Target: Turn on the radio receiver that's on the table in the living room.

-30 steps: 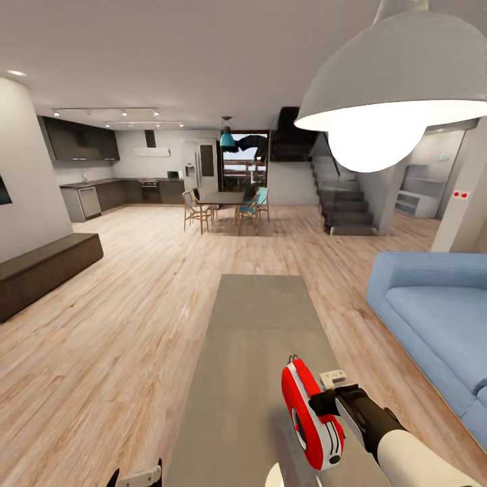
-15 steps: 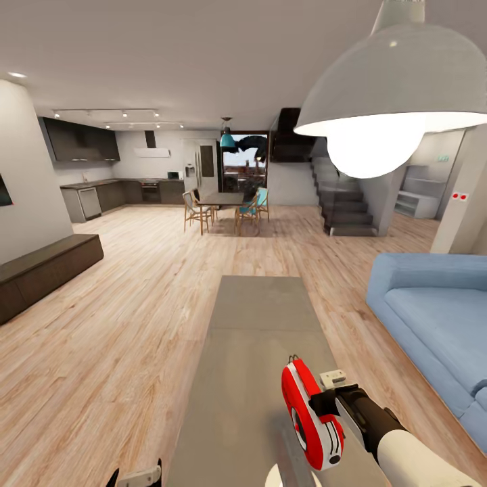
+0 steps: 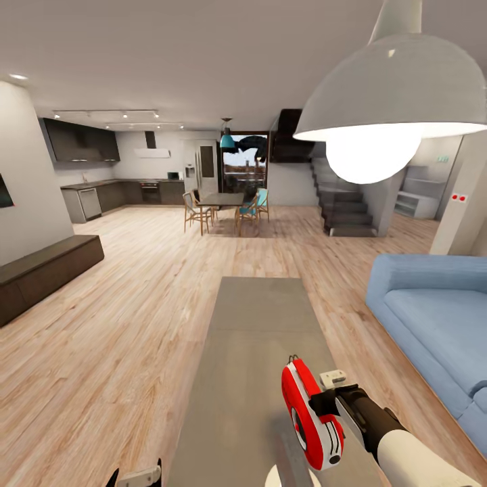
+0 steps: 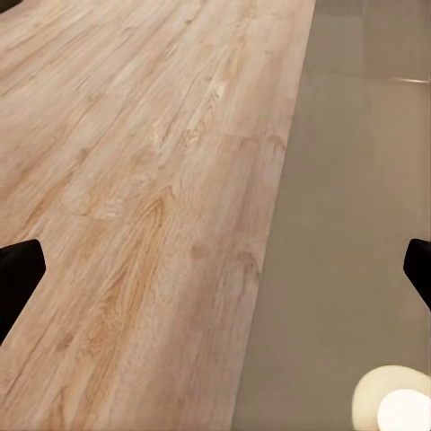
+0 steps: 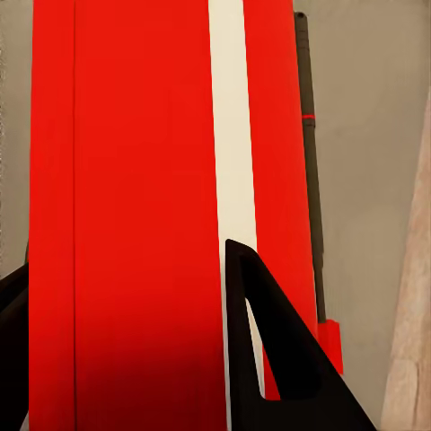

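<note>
The red radio receiver (image 3: 306, 412) with its white front panel stands on edge over the near end of the grey coffee table (image 3: 260, 318). My right gripper (image 3: 319, 406) is shut on it from the right side. In the right wrist view the radio's red body (image 5: 135, 180) is pressed between the black fingers (image 5: 269, 359), with its thin antenna (image 5: 308, 162) alongside. Whether the radio touches the tabletop is unclear. My left gripper (image 3: 135, 476) hangs open at the table's left edge, over the plank floor (image 4: 135, 180), with nothing between its fingertips (image 4: 18, 278).
A blue sofa (image 3: 433, 318) runs along the table's right side. A white dome pendant lamp (image 3: 392, 88) hangs close overhead. A dark bench (image 3: 47, 270) lines the left wall. Dining table and chairs (image 3: 223, 206), kitchen and stairs stand far back across open wood floor.
The camera has shifted slightly, so the lamp sits a little differently in the picture. The radio and both grippers keep their places.
</note>
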Available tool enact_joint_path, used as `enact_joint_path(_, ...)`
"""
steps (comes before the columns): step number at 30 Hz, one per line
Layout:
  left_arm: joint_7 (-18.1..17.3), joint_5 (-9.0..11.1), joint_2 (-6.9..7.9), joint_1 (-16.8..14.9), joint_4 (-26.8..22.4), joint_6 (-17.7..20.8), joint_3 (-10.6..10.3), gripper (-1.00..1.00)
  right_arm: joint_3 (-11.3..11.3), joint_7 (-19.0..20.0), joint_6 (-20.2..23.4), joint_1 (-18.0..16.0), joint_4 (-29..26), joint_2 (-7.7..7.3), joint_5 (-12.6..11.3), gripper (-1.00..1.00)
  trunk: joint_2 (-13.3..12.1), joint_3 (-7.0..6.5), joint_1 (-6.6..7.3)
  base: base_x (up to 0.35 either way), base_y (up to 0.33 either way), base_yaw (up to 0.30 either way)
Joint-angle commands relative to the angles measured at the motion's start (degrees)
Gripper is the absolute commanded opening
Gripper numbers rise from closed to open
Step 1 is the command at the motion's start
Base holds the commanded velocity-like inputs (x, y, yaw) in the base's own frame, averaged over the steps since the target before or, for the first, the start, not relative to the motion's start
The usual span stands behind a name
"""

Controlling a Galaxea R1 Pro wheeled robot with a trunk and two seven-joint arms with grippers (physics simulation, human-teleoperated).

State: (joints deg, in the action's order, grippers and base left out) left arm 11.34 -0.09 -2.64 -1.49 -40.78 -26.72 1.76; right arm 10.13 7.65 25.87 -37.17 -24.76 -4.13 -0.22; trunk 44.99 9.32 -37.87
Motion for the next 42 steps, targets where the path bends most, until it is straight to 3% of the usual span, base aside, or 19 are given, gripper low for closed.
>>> enact_joint_path(1,0.00,0.00,0.00,0.00,0.00,0.00,0.00,1.00,-0.02,0.00,-0.01,-0.01,-0.03,0.00,-0.04,-1.00,-0.41,-0.19,0.23,0.000,0.000,0.000)
enact_joint_path(22,-0.03,0.00,0.00,0.00,0.00,0.00,0.00,1.00,-0.02,0.00,-0.03,-0.01,-0.03,0.00,-0.04,-1.00,-8.84,-3.96,4.84,0.000,0.000,0.000)
enact_joint_path(29,-0.29,0.00,0.00,0.00,0.00,0.00,0.00,1.00,-0.02,0.00,-0.03,-0.01,-0.03,0.00,-0.04,-1.00,-8.84,-3.96,4.84,0.000,0.000,0.000)
enact_joint_path(35,1.38,0.16,-1.70,0.96,0.14,-1.65,1.94,1.00,-0.05,-0.76,-1.04,-0.01,0.91,1.96,-0.23,-1.00,-8.83,-3.95,4.84,0.000,0.000,0.000)
enact_joint_path(42,1.51,0.37,-0.07,0.95,-0.27,-1.74,2.57,1.00,-0.04,-0.62,-3.08,-0.01,0.81,4.26,-0.20,-1.00,-8.83,-3.95,4.84,0.000,0.000,0.000)
